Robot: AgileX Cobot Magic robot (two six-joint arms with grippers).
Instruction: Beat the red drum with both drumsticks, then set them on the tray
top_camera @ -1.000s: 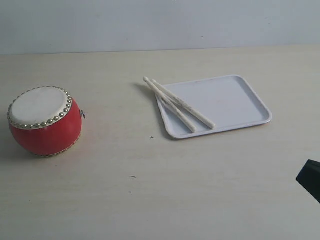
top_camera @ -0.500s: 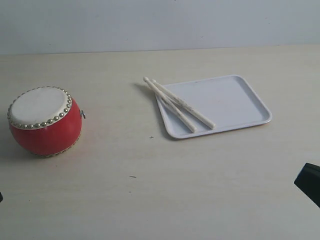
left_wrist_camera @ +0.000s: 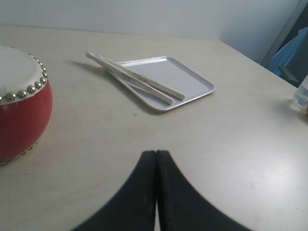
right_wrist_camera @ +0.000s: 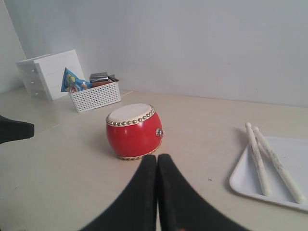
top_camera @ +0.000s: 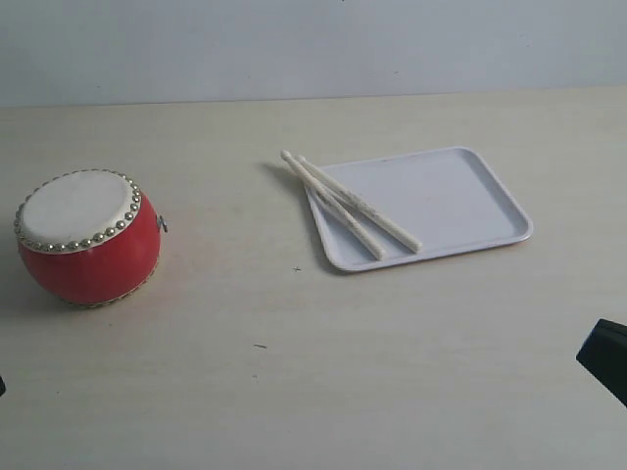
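The small squat red drum [top_camera: 88, 238], glossy-bodied with an off-white skin ringed by metal studs, stands at the left middle of the exterior view on the pale wooden table [top_camera: 294, 392]. The two thin cream wooden drumsticks [top_camera: 345, 208] lie near the frame's centre, close together in a narrow V. Their thick ends rest inside the flat white rectangular plastic tray [top_camera: 460, 196], and their tips jut over its left rim towards the upper left. The tray sits right of centre, well apart from the drum.

Neither stick is held. The left gripper [left_wrist_camera: 156, 153] has its black fingers pressed together on nothing. In its wrist view the drum [left_wrist_camera: 19, 110] is near, while the sticks [left_wrist_camera: 137, 79] and tray [left_wrist_camera: 183, 79] lie farther off. The right gripper [right_wrist_camera: 157, 156] is likewise closed and empty, and shows in the exterior view only as a dark corner [top_camera: 607, 354] at the lower right edge, well apart from the tray. Its wrist view faces the drum [right_wrist_camera: 132, 132], with the sticks [right_wrist_camera: 269, 163] off to one side. A white perforated basket [right_wrist_camera: 96, 96] and a white box [right_wrist_camera: 45, 72] stand beyond the drum.
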